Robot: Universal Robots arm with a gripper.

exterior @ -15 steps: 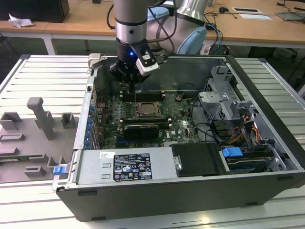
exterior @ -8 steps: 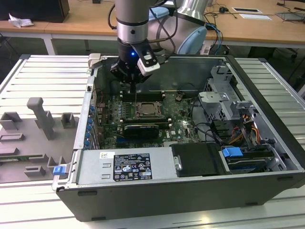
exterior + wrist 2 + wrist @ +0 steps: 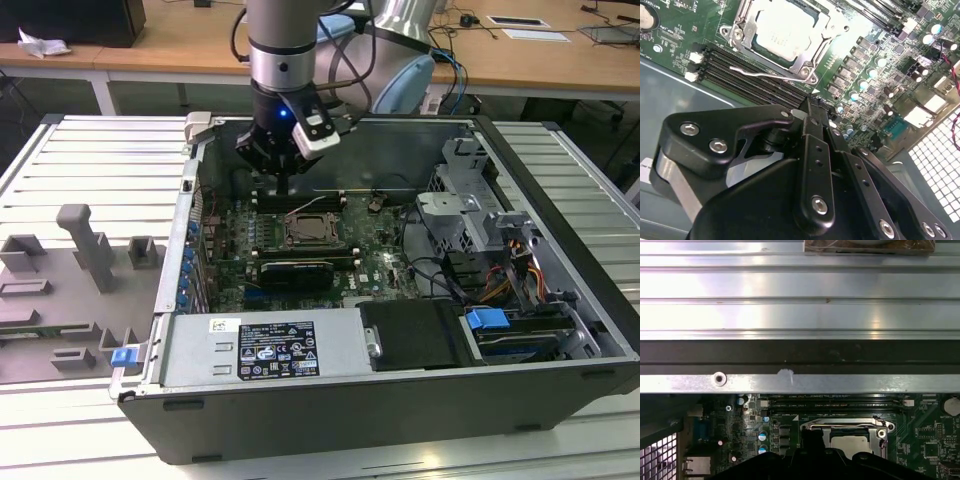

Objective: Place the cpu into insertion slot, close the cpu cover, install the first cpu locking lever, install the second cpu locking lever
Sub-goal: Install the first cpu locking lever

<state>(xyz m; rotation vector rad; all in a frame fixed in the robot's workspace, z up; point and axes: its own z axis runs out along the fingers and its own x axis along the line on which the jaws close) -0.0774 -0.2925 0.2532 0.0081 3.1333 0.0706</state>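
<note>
Although the cpu (image 3: 785,27) sits in the insertion slot (image 3: 765,52) under the closed cpu cover (image 3: 742,22), one locking lever (image 3: 757,71) lies unlatched; the pincer (image 3: 812,107), narrow and empty above the memory slots (image 3: 725,62), could slip off it and gouge them.

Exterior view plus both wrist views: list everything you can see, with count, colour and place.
computer case: 1, dark grey, open, on the table
table: 1, silver, ribbed, under the case
circuit board: 1, green, inside the case
cpu: 1, silvery-beige, mid-board
cpu cover: 1, silvery, down around the cpu
locking lever: 1 seen, silvery, beside the cover
memory slots: several, black, beside the cpu
fixtures: several, grey, exterior view's left
gripper: 1, black, fingers together, by the memory slots
</note>
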